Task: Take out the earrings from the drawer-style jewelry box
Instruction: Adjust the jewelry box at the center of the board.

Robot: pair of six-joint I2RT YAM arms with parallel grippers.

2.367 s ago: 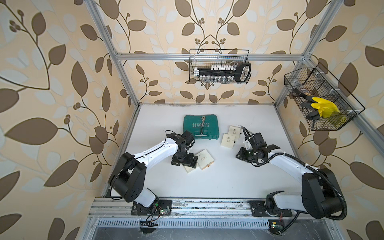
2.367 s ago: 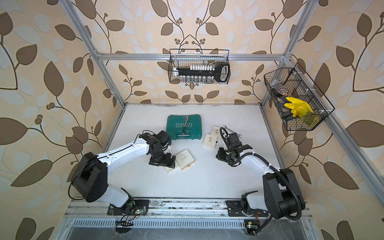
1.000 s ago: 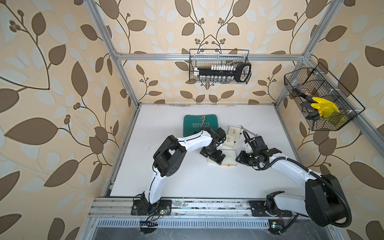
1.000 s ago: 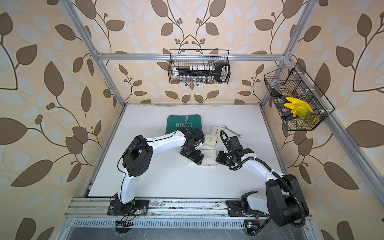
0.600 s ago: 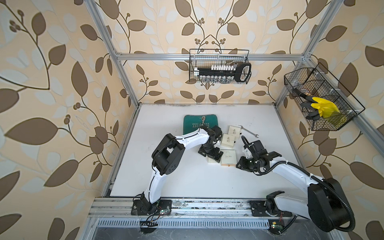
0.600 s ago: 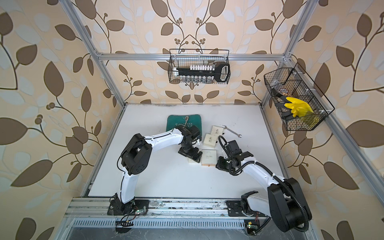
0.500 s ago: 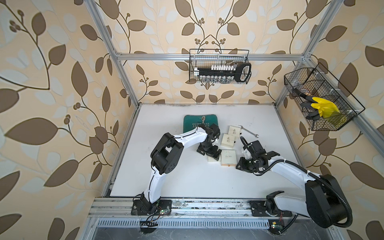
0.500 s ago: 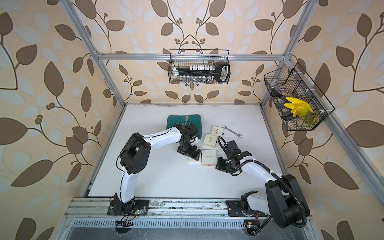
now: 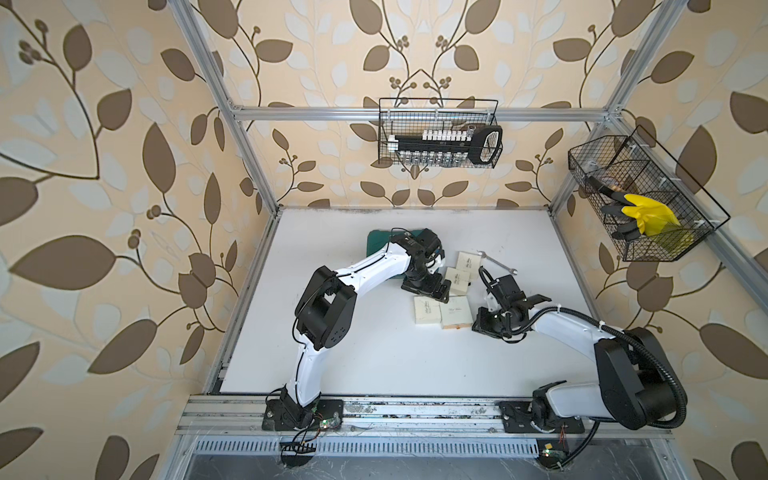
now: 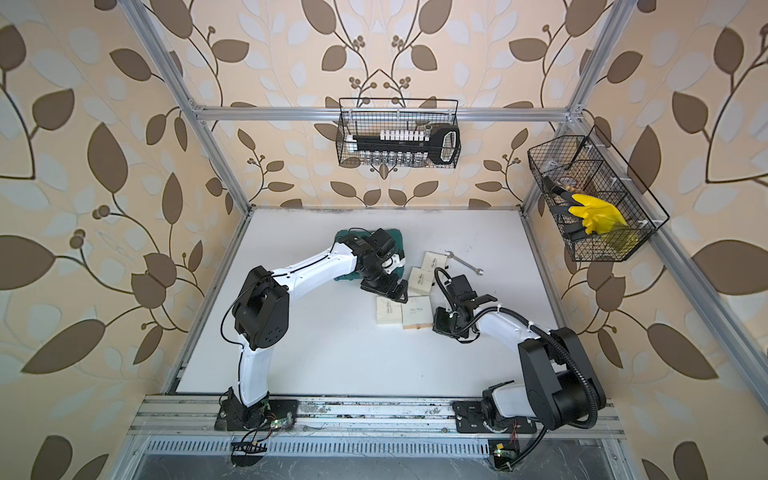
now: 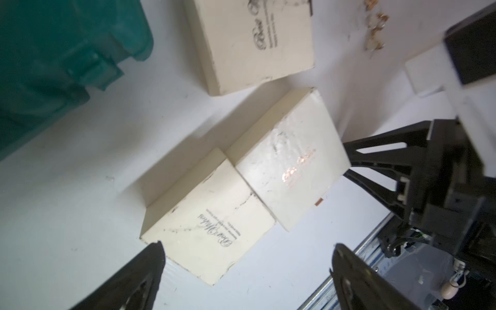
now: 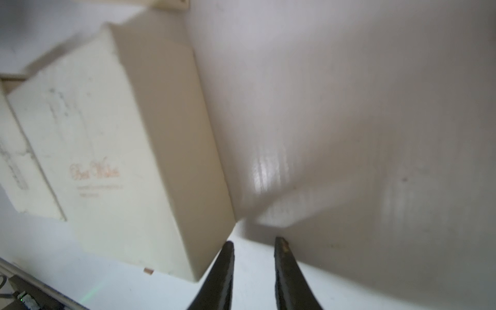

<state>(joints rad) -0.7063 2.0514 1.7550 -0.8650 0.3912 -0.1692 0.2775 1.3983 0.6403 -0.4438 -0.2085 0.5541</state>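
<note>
Two cream boxes lie side by side mid-table. The right one, the drawer-style jewelry box (image 9: 456,312) (image 10: 417,314) (image 11: 290,161) (image 12: 112,166), bears gold lettering and a small brown tab at its front edge. Several tiny shiny spots show on the table beyond the boxes; in the top views I can't make them out. My left gripper (image 9: 428,289) (image 10: 390,289) (image 11: 248,245) hangs wide open just behind the left cream box (image 9: 427,309) (image 11: 209,228). My right gripper (image 9: 482,322) (image 10: 441,322) (image 12: 253,240) is narrowly open and holds nothing, one finger against the jewelry box's right side.
Two more cream boxes (image 9: 457,276) (image 9: 468,261) lie behind the pair, with a silver wrench (image 9: 496,264) to their right. A green case (image 9: 376,245) sits at the back under the left arm. Wire baskets (image 9: 438,133) (image 9: 640,208) hang on the back and right walls.
The two cream boxes have come from left of centre to beside my right gripper. The left gripper has since drawn back a little from them, still open. The right gripper has barely moved.
</note>
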